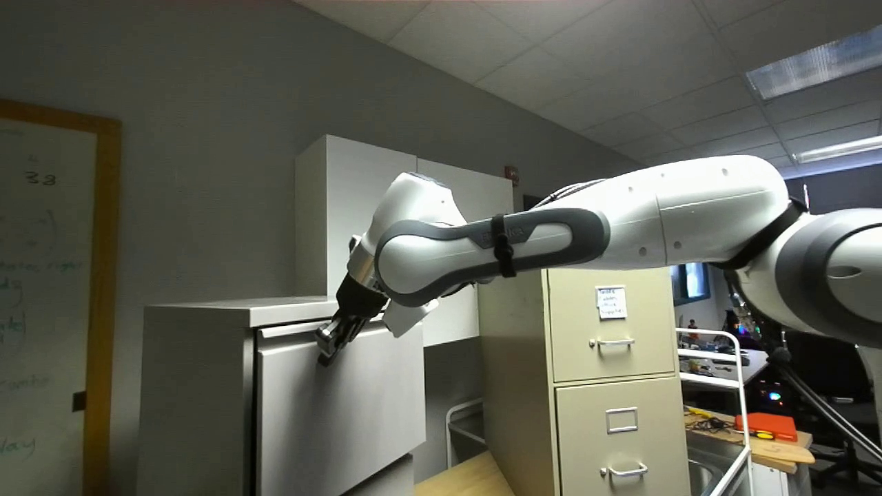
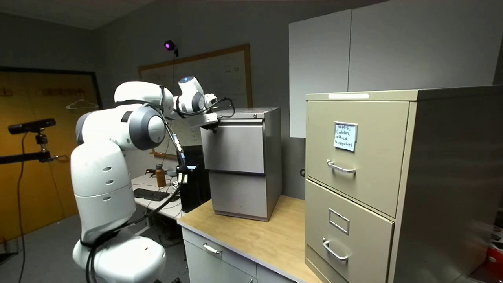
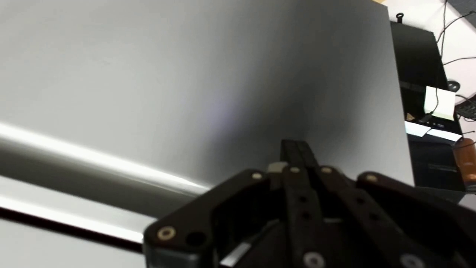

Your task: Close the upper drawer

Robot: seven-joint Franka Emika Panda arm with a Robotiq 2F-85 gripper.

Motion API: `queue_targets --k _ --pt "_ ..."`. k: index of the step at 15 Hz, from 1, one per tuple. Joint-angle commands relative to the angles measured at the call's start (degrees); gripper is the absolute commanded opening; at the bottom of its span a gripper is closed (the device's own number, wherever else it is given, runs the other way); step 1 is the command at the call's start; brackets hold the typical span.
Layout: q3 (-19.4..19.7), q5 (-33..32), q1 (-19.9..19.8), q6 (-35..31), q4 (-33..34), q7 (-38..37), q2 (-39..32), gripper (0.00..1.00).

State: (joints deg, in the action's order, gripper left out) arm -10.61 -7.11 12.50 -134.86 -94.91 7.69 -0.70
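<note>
The upper drawer has a plain grey front, seen in both exterior views [image 1: 351, 406] [image 2: 235, 149], and its face fills much of the wrist view [image 3: 148, 74]. It belongs to a grey two-drawer cabinet [image 1: 193, 399]. In an exterior view a dark gap shows along the side of the drawer front, which stands slightly out from the cabinet body. My gripper [image 1: 325, 357] is at the upper part of this front, pointing down at it. In the wrist view its fingertips [image 3: 295, 144] are together with nothing between them. They are at the drawer face; I cannot tell whether they touch.
A lower drawer [image 2: 239, 194] is under the upper one. The cabinet stands on a wooden counter [image 2: 235, 232]. A beige filing cabinet [image 2: 357, 129] stands beside it, with white wall cabinets [image 2: 318, 70] behind. A desk with a keyboard [image 2: 150, 194] is on the far side.
</note>
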Motion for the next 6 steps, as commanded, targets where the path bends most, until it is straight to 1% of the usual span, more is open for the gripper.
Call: queue_targets --k 1,4,6 --pt "-0.67 -3.09 0.26 2.59 11.81 0.59 -9.41 0.00" --pt "-0.40 -4.10 0.94 3.86 17.07 0.59 -14.19 0.00" --pt "-0.13 -5.97 1.58 7.25 19.46 -0.09 -15.21 0.00"
